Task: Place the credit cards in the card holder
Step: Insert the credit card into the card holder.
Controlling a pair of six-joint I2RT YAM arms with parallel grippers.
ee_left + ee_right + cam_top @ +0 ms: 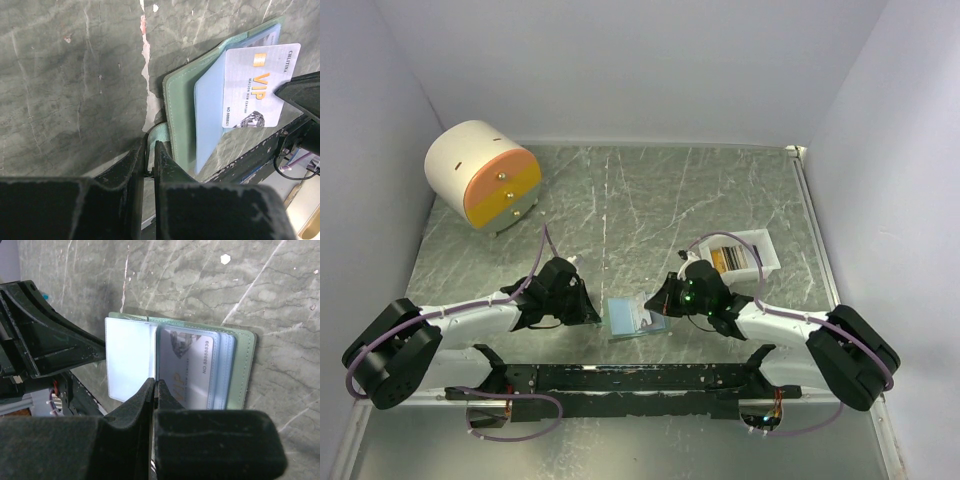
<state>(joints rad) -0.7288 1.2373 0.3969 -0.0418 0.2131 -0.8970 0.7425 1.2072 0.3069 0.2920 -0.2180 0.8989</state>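
left gripper (150, 146): I see it nearly closed, pinching the tab of the card holder (176, 115)
right gripper (153, 383): closed tight, tips at the edge of the VIP card (192, 365)
card holder: lying open between both grippers

My counter (620, 200) is grey-green with pale marble-like veins. The card holder (177, 110) is sage green outside, pale blue inside. The card (255, 95) at it is silvery white with orange VIP lettering. My left claw (150, 155) and right claw (154, 390) are black. The round cabinet (470, 160) is cream, its drawers orange and yellow; the tray (770, 258) white.
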